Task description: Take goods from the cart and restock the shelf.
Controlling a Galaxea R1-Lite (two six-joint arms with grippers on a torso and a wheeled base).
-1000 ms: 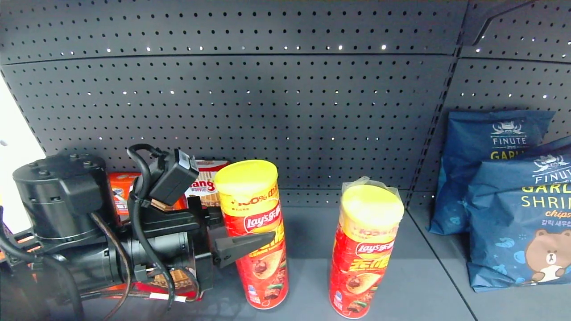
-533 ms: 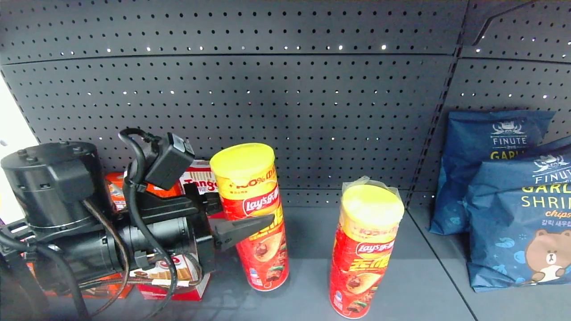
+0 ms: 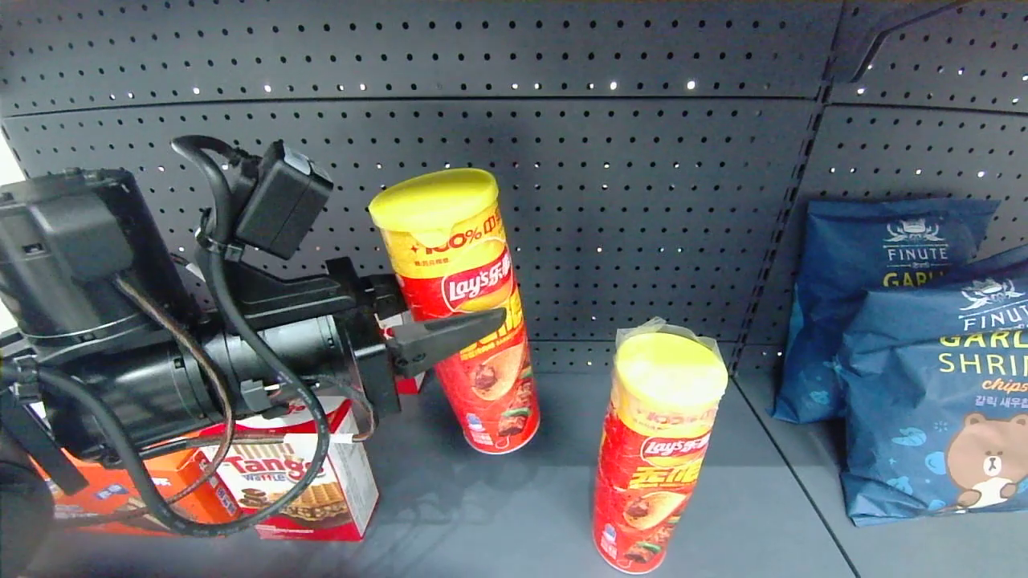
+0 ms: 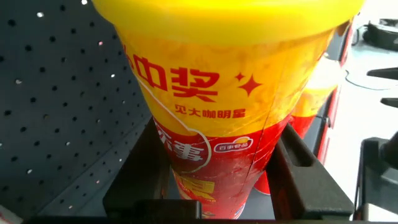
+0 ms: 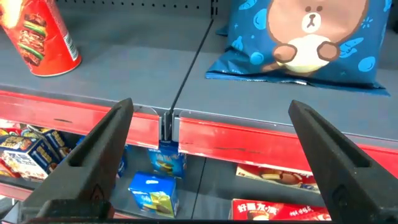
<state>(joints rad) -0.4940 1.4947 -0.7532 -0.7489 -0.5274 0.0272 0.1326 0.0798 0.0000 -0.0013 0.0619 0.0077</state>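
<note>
We log the left claw [image 3: 470, 321] clamped on a chip can [image 3: 450, 265], centre-left of the frame, tilted in front of the pegboard [image 3: 642, 201]. A second chip can [image 3: 658, 449] stands upright on the shelf [image 3: 763, 514] at lower centre, apart from the first. A wafer box [image 3: 301, 490] and an orange box [image 3: 96, 491] sit lower left, below that claw. Shrimp chip bags [image 3: 932, 385] lie far right. The right claw [image 5: 214, 168] gapes wide above the shelf's red front edge [image 5: 280, 140].

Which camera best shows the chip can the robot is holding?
Head view: whole can, lid to base, tilted in the left gripper. Left wrist view: just its upper label, close up. Right wrist view: a can base; I cannot tell whose.
</note>
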